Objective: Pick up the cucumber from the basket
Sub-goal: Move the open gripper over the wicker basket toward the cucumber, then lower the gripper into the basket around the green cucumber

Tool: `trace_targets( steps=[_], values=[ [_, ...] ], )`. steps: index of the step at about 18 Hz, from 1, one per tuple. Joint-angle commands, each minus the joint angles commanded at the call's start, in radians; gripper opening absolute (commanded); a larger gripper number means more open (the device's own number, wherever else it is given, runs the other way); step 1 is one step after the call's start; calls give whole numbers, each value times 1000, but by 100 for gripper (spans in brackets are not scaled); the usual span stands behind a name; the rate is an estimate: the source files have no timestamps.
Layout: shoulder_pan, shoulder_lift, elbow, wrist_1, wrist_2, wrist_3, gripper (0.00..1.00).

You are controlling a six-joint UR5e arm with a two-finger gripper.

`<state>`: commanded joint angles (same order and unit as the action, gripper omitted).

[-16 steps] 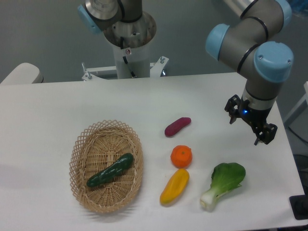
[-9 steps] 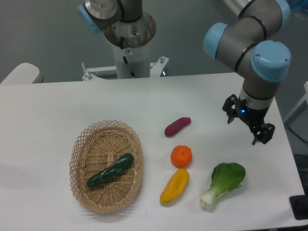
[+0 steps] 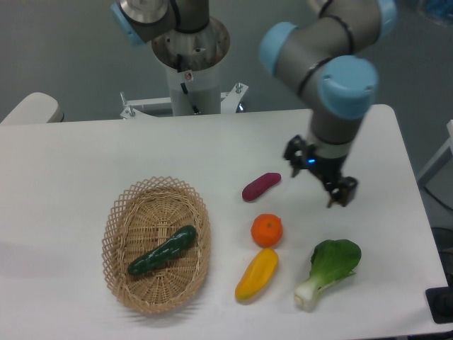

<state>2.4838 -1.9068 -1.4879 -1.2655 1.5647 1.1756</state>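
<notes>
Leftward was where the gripper (image 3: 318, 174) had travelled since the earlier frames: it had started out near the table's right edge and now hung beside the sweet potato (image 3: 261, 186), on the side away from the basket (image 3: 119, 241). Its jaws stood apart with nothing between them, one finger toward the sweet potato and the other lower and further from it.

Taking the basket as my landmark, the cucumber (image 3: 162, 250) lay inside it on the woven floor, set diagonally, one end low toward the near-left rim and the other up toward the right rim. It had not shifted. Just outside the basket's right rim came the sweet potato, then the orange (image 3: 267, 230) and the yellow pepper (image 3: 256, 273), and beyond those the bok choy (image 3: 329, 271), furthest from the basket.

I judged the approach only partly done; the gripper was well apart from the basket and would need to cross over the sweet potato and orange.

As for handling, I reckoned the cucumber stiff and fairly light, but its glossy skin looked slippery and its round body could roll between the fingers. I would have taken it at mid-length, fingers closing across its narrow width, turned square to its diagonal line, clear of the lattice rim.
</notes>
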Motion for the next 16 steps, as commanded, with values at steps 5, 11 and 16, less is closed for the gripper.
trace_targets(
  steps=[5,11,16],
  values=[
    [-104,-8,-49,8,-8,-275,100],
    [-239,-49,-135,204,2,-335,100],
    [-296,-81,-141,232,-2,-344,100]
  ],
)
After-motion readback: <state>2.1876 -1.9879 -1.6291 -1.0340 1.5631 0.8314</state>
